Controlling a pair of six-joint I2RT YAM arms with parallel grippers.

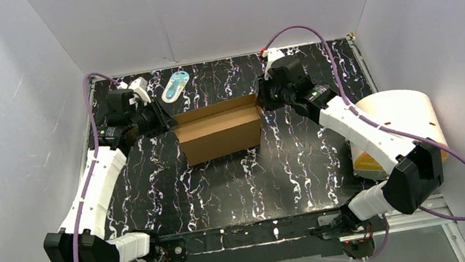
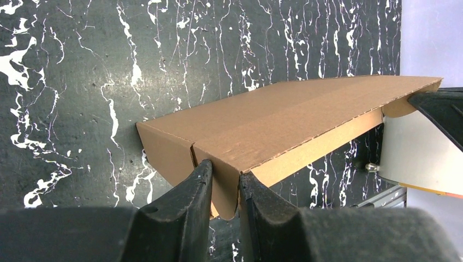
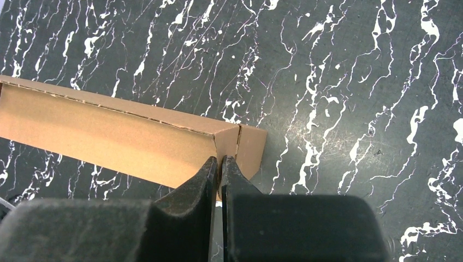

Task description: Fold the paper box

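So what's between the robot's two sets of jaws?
Only the paper box; the top view shows it spanning the gap, both jaws pinching its ends.

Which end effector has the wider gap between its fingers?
The left end effector: its fingers clamp the paper box corner with a visible gap; the right end effector's nearly touch.

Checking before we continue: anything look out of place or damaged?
Nothing torn. The left hand and right hand hold the paper box by its ends. Only the cream cylinder seems tipped on its side by the right edge.
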